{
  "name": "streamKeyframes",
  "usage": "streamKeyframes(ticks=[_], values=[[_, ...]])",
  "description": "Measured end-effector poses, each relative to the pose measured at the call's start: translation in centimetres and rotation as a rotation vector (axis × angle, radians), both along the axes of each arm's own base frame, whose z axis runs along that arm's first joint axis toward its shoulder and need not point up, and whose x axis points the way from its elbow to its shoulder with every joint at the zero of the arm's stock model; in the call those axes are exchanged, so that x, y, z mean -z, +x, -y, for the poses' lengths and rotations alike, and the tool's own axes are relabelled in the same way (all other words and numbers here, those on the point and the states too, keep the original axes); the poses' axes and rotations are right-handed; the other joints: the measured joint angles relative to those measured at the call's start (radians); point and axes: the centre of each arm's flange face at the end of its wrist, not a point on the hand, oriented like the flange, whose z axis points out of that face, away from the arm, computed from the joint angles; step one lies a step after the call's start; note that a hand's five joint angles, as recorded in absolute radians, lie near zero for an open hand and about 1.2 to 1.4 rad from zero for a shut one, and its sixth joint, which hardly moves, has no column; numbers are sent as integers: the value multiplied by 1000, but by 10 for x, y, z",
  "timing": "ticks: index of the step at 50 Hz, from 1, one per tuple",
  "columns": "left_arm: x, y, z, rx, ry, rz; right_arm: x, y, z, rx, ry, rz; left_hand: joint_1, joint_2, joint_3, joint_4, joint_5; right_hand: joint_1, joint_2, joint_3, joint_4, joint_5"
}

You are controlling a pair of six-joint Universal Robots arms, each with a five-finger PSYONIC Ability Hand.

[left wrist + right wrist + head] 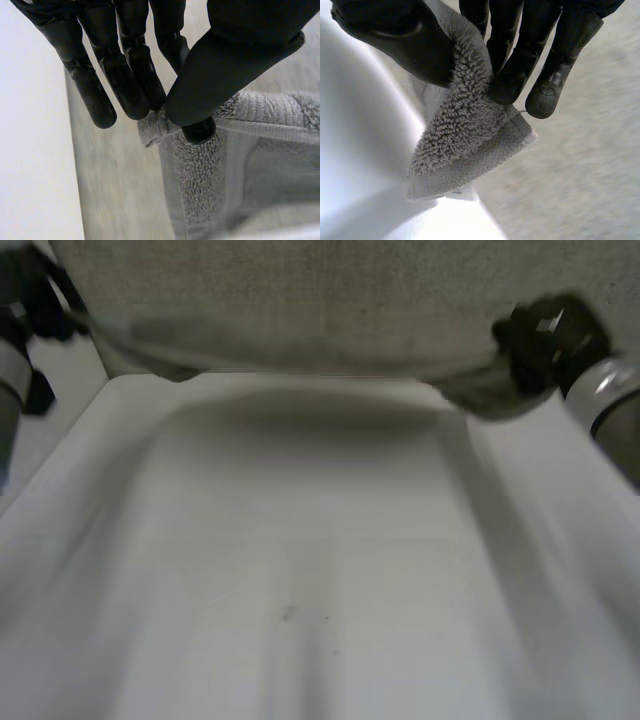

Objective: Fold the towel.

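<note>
White table (300, 540) under soft, even light; faint dark specks (288, 613) near its middle

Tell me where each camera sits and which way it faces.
Head view: above, looking down at the table; left hand and right hand show, towel between them.
Left wrist view: on that wrist, looking along the left hand, pinching a towel corner.
Right wrist view: on that wrist, along the right hand, pinching a corner.
All share the towel.

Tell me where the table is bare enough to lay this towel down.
The white table is bare across the whole stretch below the lifted towel. It is crowded up at the towel's two held corners, where the left hand and the right hand each pinch one.
</note>
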Motion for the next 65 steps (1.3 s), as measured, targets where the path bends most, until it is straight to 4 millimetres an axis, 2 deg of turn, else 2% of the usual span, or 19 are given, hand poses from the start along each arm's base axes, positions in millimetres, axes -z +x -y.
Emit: streamKeyframes(ticks=[4,8,12,14,17,24,31,36,39,44,52,56,59,65], values=[[60,2,-9,35,131,39,53,1,-13,-36,98,-63,0,0,0,0,0,0,0,0,0,0],[100,5,-19,44,216,83,88,0,-24,-50,151,-113,0,0,0,0,0,0,0,0,0,0],[127,14,-30,32,287,142,106,-3,-35,-52,179,-167,0,0,0,0,1,0,0,0,0,0],[133,19,-35,26,310,165,107,-6,-40,-48,181,-190,0,0,0,0,1,0,0,0,0,0],[131,27,-41,21,316,182,99,-11,-49,-43,178,-217,0,0,0,0,1,0,0,0,0,0],[100,45,-62,19,279,182,70,-20,-84,-54,232,-260,0,0,0,0,1,0,0,0,0,0],[66,60,-90,31,210,183,18,-29,-121,-52,180,-257,0,0,0,0,1,0,0,0,0,0],[56,64,-100,43,184,188,-6,-33,-127,-33,119,-245,0,0,0,0,1,0,0,0,0,0],[55,65,-102,48,184,189,-11,-35,-126,-24,117,-245,0,0,0,0,1,0,0,0,0,0],[58,66,-101,53,198,187,-1,-35,-120,-25,169,-259,0,0,0,0,1,0,0,0,0,0],[85,67,-84,69,289,166,46,-33,-100,-38,315,-323,0,0,0,0,1,-19,-51,-53,-46,-88],[105,67,-67,81,350,153,70,-36,-87,-18,374,-312,0,0,0,0,1,-134,-143,-144,-136,-173],[115,66,-59,88,382,147,80,-42,-79,11,412,-271,0,0,0,0,1,-205,-210,-212,-204,-234],[126,66,-50,87,418,142,94,-56,-72,79,494,-167,0,0,0,0,1,-505,-499,-505,-495,-550]])
